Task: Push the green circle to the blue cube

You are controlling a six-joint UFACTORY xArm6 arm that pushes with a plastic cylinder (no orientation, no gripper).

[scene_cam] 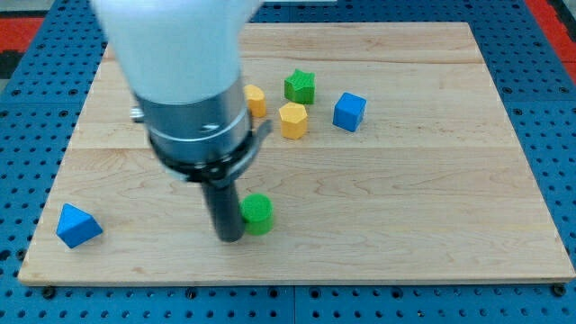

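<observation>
Contact made: my tip [229, 238] touches the green circle [258, 213] from the view's left; no hand exists. Next, push up-right toward the blue cube [349, 112].

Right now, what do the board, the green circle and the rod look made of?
Pale wooden board: looks like light wood, matte, with visible grain and plank seams. Small green round block: probably plastic or painted; uniform saturated colour, soft sheen, no grain. Straight dark rod: seems dark plastic or metal, smooth and dull; my tip sits just to the view's left of the green block.
</observation>
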